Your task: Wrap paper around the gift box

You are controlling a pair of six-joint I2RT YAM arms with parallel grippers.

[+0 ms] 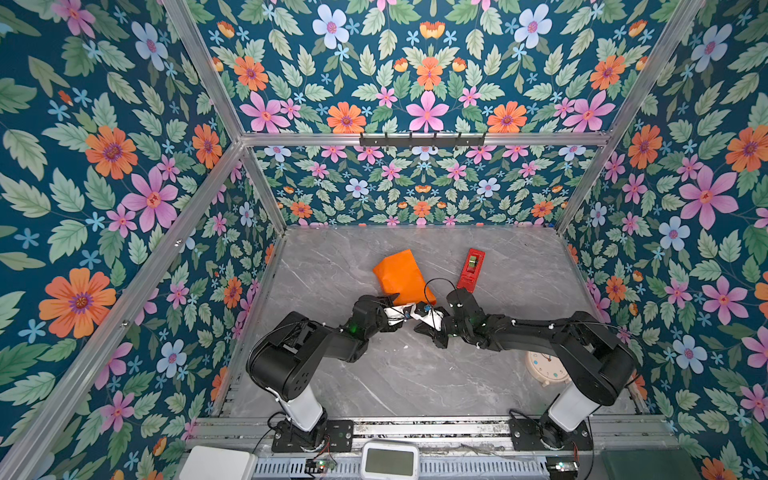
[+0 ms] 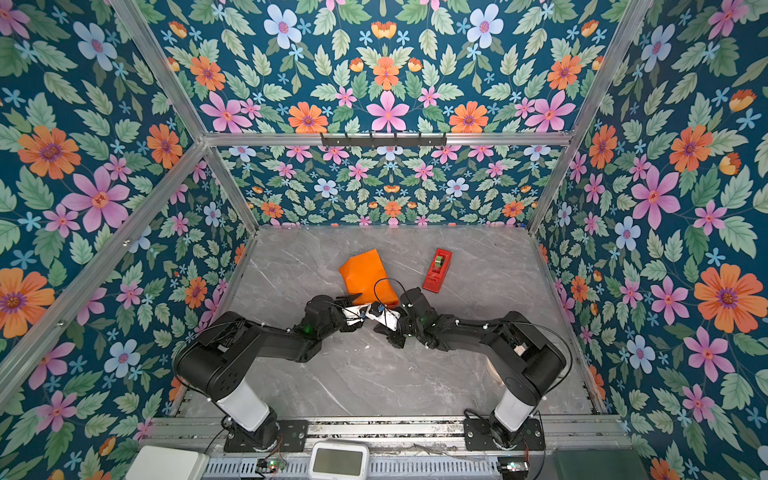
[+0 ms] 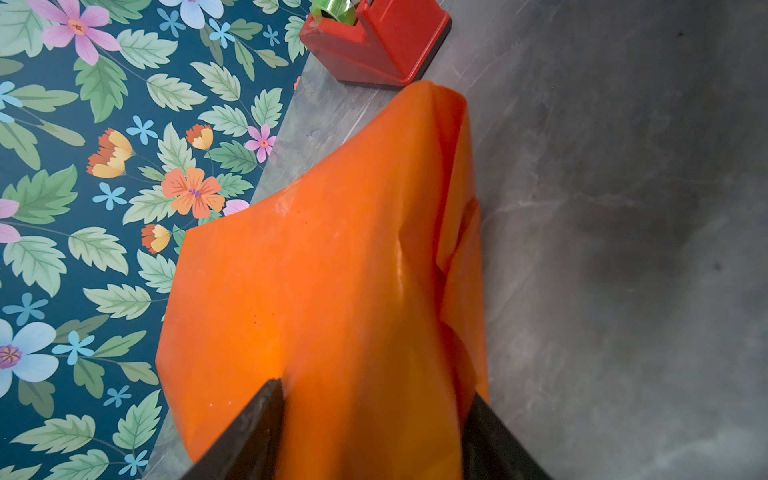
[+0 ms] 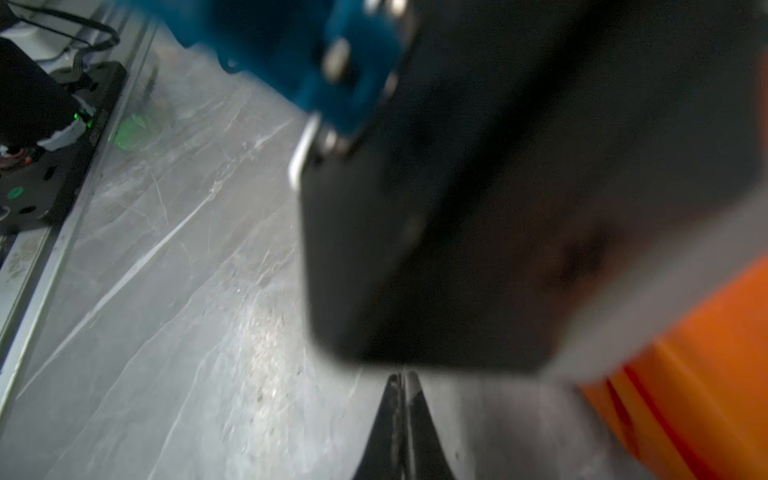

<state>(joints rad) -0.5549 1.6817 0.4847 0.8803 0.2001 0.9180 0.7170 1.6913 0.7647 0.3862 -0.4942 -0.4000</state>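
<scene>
Currently, left gripper (image 3: pixel 374 392) is part open at the paper (image 3: pixel 316 270), orange face outward, mid-desk (image 1: pixel 415 374); right gripper (image 4: pixel 402 388) is closed, empty, beside it.

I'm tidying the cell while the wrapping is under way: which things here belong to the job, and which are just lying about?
In the job: the paper, orange side out, bundled up (gift box not visible, probably inside); the left claw part open at it; likely the red tape dispenser.
Lying about: the cream clock; the white screen gadget.
</scene>
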